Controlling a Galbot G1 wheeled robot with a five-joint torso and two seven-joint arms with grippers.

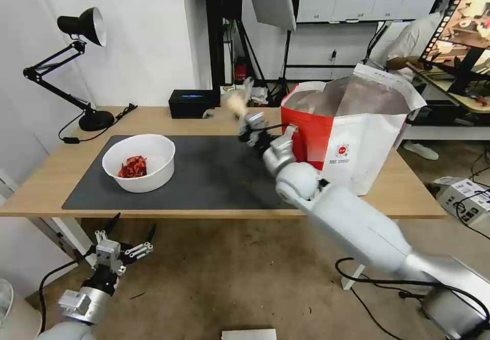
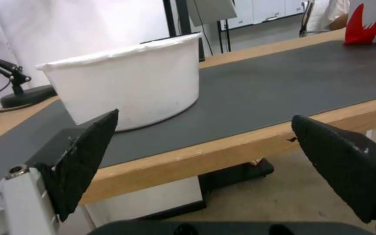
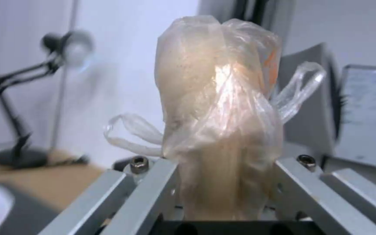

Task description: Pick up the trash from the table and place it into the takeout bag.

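My right gripper (image 1: 243,114) is raised above the table's back middle, shut on the small clear bag with a beige lump (image 1: 236,103); the right wrist view shows that bag (image 3: 218,130) pinched between the fingers (image 3: 153,182). It hangs just left of the white-and-red takeout bag (image 1: 357,136), which stands open at the table's right end. The white bowl with red scraps (image 1: 139,162) sits on the dark mat's left part, also seen close as the bowl (image 2: 127,88). My left gripper (image 1: 130,235) hangs open just in front of the table's front edge, near the bowl.
A black desk lamp (image 1: 81,64) stands at the table's back left and a small black box (image 1: 193,103) at the back middle. The wooden table (image 1: 51,176) carries the grey mat (image 1: 219,171). Cables and a cardboard box (image 1: 462,194) lie on the floor at right.
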